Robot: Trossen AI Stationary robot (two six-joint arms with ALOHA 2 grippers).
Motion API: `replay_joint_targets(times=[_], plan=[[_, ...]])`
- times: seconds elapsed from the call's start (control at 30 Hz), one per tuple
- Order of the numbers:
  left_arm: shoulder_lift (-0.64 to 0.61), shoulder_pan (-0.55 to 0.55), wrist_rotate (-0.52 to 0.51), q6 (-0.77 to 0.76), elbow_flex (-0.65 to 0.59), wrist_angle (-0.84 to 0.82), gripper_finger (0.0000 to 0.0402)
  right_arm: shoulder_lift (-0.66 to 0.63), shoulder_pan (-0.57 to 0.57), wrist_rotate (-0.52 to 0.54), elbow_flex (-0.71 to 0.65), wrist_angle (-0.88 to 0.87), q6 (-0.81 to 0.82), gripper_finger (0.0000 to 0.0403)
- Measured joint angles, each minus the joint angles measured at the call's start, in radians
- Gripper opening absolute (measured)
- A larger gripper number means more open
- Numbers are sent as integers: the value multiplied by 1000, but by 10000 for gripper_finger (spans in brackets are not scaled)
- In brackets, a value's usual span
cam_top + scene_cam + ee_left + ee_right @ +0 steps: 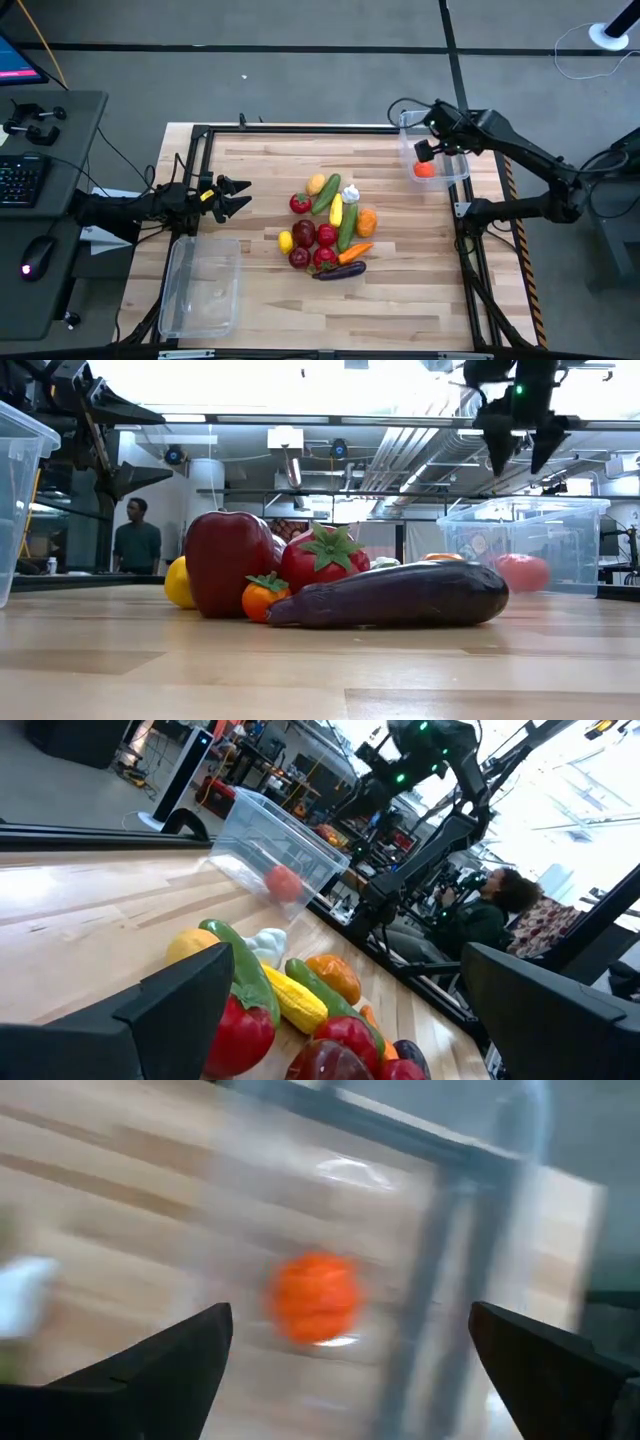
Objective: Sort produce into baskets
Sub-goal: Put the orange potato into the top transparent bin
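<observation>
One person [487, 910] seated, left wrist view only.

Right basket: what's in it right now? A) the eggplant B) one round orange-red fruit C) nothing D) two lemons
B: the right basket holds a single orange-red fruit, with the open right gripper above it; the eggplant lies in the pile.

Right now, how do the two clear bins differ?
The bin by the right arm holds one orange-red fruit; the bin by the left arm holds no produce. The right pincer hangs open above the first bin; the left pincer, also open, is beside the second bin, facing the produce pile. Both are clear rectangular plastic bins on the table.
</observation>
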Motion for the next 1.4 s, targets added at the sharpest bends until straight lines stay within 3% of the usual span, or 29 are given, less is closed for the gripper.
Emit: replay_joint_targets(times=[0.17, 0.33, 0.5, 0.7, 0.83, 1.0, 1.4], plan=[[0, 0, 0, 0, 0, 0, 378, -1, 43, -172, 118, 80, 113, 397], [0, 0, 0, 0, 0, 0, 378, -1, 220, -133, 120, 102, 310, 397], [0, 0, 0, 0, 0, 0, 378, 0, 474, -107, -24, 161, 635, 397], [0, 0, 0, 0, 0, 0, 378, 26, 761, -92, -254, 453, 1111, 397], [0, 0, 0, 0, 0, 0, 378, 108, 873, -115, -349, 596, 1308, 397], [0, 0, 0, 0, 0, 0, 378, 249, 856, -167, -339, 663, 1326, 397], [0, 0, 0, 0, 0, 0, 378, 526, 721, -213, -199, 633, 1198, 397]])
